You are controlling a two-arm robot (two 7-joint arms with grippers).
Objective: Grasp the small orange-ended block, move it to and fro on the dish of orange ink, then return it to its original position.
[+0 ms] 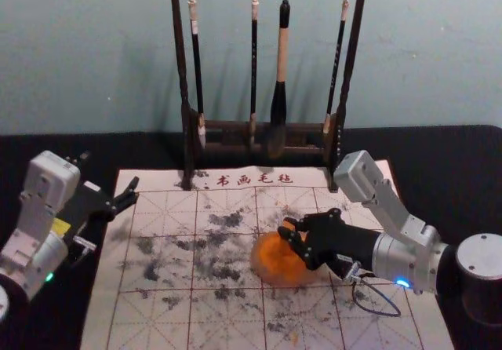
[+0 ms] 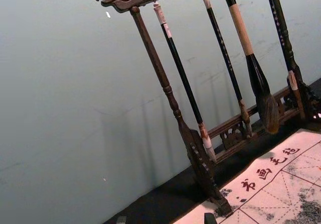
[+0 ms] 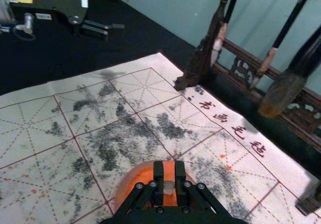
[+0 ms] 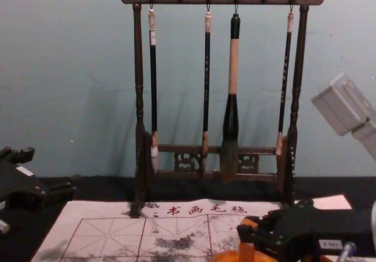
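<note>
Right end effector (image 1: 286, 234) pinching the small orange-ended block (image 3: 169, 171) upright at the dish of orange ink (image 1: 265, 268), left end effector (image 1: 110, 176) spread, parked beside the felt mat (image 1: 161, 248).

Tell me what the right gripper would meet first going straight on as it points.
Probably the dish of orange ink, met by the block that the right gripper holds. The block's height is hard to judge, so it might skim over to the mat.
</note>
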